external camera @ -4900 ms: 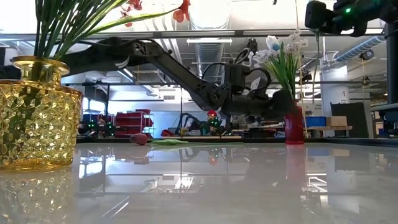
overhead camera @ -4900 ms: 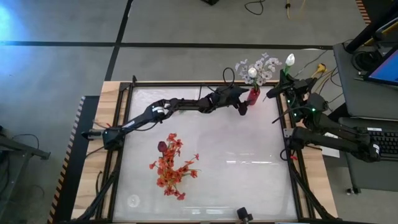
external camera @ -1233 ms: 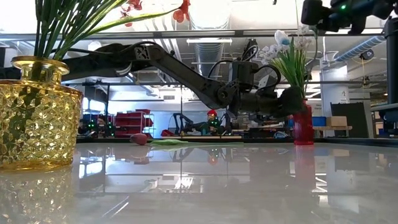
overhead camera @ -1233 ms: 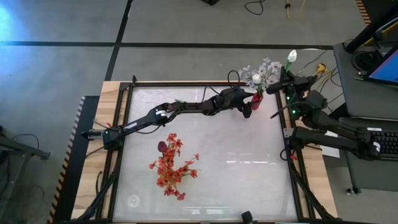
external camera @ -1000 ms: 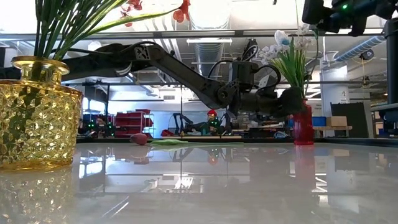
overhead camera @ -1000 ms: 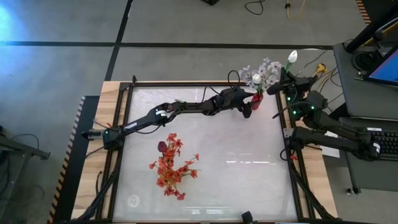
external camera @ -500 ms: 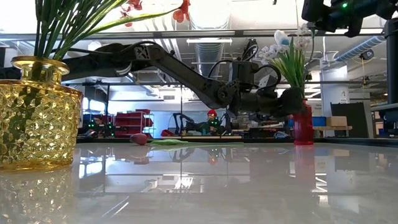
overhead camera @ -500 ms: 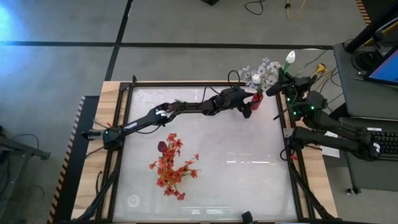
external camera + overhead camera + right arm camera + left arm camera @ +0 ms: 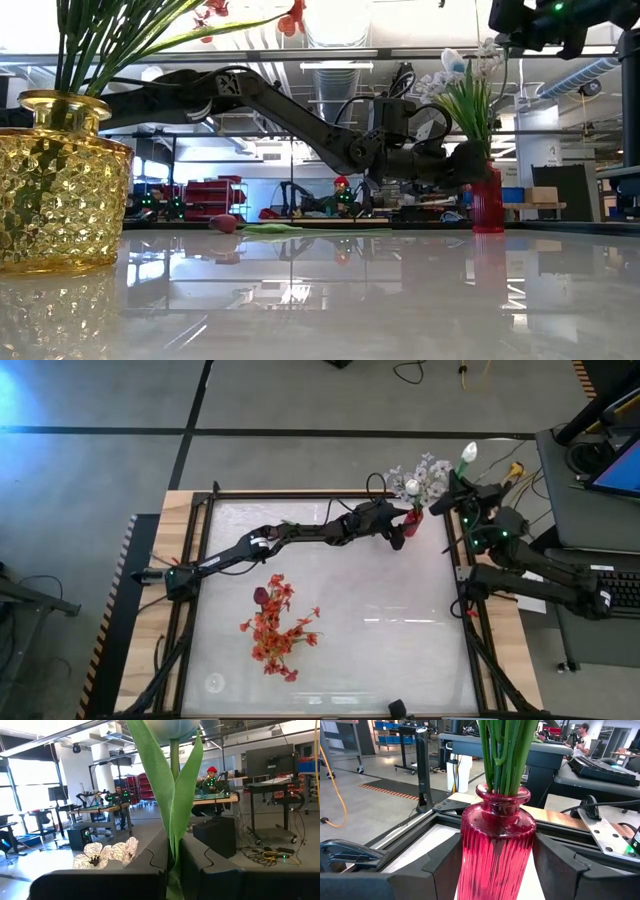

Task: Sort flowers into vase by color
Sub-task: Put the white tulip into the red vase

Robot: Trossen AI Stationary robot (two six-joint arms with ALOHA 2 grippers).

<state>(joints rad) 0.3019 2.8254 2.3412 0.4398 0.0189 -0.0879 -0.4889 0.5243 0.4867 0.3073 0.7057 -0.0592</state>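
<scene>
The left gripper (image 9: 403, 528) is reaching to the upper right of the table (image 9: 400, 650) in the high view, its fingers clamped around the red vase (image 9: 497, 847) holding white sprays (image 9: 425, 472). The right gripper (image 9: 452, 488) is hovering just right of it, pinched tight on a white bud's (image 9: 467, 454) stem (image 9: 173, 795). Red-orange sprays (image 9: 277, 628) are standing in the yellow vase (image 9: 58, 185) at centre left. A maroon bud (image 9: 226, 223) is lying on the table.
</scene>
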